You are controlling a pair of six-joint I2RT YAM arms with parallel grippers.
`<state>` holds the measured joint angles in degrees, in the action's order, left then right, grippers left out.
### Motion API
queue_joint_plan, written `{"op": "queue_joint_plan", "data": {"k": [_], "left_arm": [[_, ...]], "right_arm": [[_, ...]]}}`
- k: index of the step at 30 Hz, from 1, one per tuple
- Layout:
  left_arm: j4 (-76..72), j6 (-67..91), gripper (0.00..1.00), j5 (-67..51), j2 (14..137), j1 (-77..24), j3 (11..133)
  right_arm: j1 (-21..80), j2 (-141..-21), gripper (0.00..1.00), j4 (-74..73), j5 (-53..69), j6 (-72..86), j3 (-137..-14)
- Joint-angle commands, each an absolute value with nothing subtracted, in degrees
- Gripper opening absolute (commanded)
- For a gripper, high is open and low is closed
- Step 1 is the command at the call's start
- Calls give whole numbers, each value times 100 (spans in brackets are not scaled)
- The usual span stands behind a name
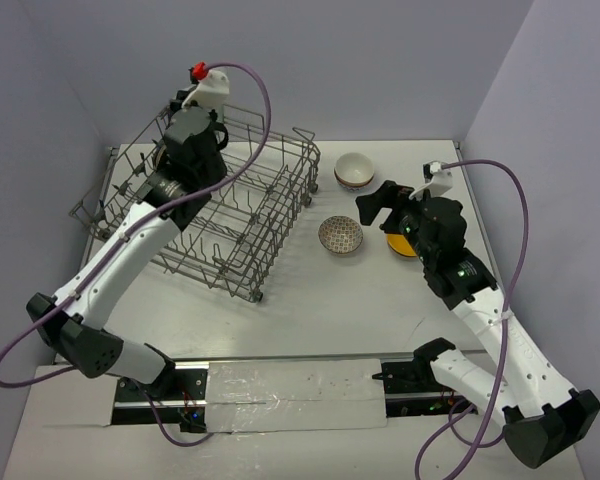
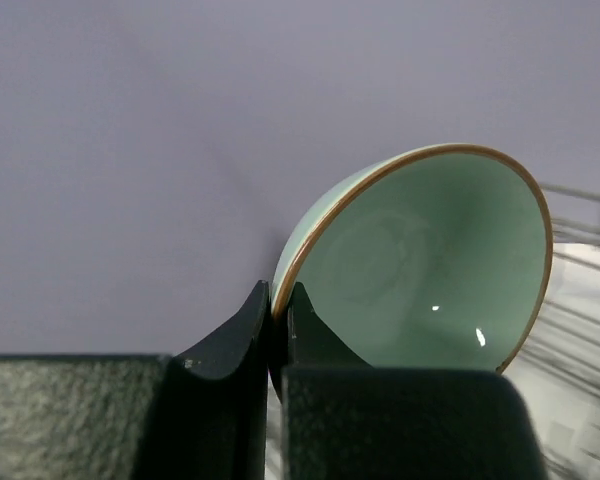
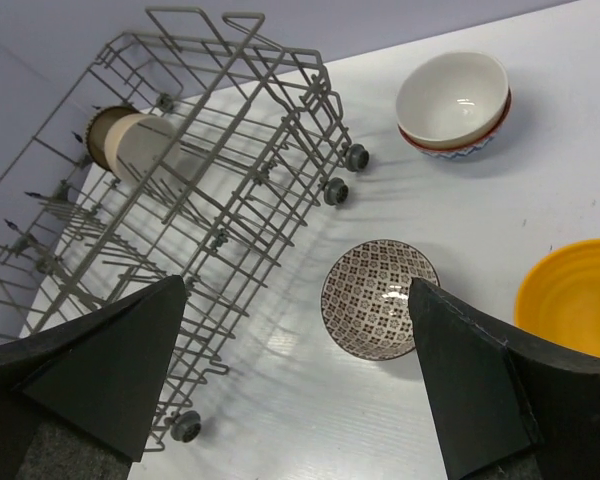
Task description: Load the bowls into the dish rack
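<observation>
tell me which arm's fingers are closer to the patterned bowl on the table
Right. The right fingers hang open close by the patterned bowl. The left fingers are over the dish rack's far end, pinching a green bowl.

No text, label or brand can be read; no numbers or signs either.

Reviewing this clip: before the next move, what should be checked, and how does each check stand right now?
1. Left claw shut on the pale green ceramic bowl's rim: ok.
2. That claw above the grey wire dish rack: ok.
3. Free slot beneath the green bowl: cannot tell.
4. Right claw open: ok.
5. Brown-patterned round bowl upright below the right claw: ok.
6. All bowls loaded: not ok; white round bowl and orange-yellow round bowl also sit on the white table.
</observation>
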<state>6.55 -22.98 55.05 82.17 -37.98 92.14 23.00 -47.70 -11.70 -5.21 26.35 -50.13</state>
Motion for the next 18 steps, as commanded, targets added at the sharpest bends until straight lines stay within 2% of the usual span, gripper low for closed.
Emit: {"op": "queue_joint_plan", "data": {"k": [1, 8, 18], "left_arm": [[-438, -3716, 0, 5687, 8542, -3323, 9193], [-1046, -4614, 0, 5555, 9622, -2655, 9307], [-1064, -4826, 0, 5265, 10915, -2505, 9685]], "right_arm": [[2329, -4781, 100, -1072, -703, 2470, -5001], [2320, -4852, 100, -1160, -861, 2400, -4992], [2320, -4957, 100, -1239, -1125, 2320, -4896]]}}
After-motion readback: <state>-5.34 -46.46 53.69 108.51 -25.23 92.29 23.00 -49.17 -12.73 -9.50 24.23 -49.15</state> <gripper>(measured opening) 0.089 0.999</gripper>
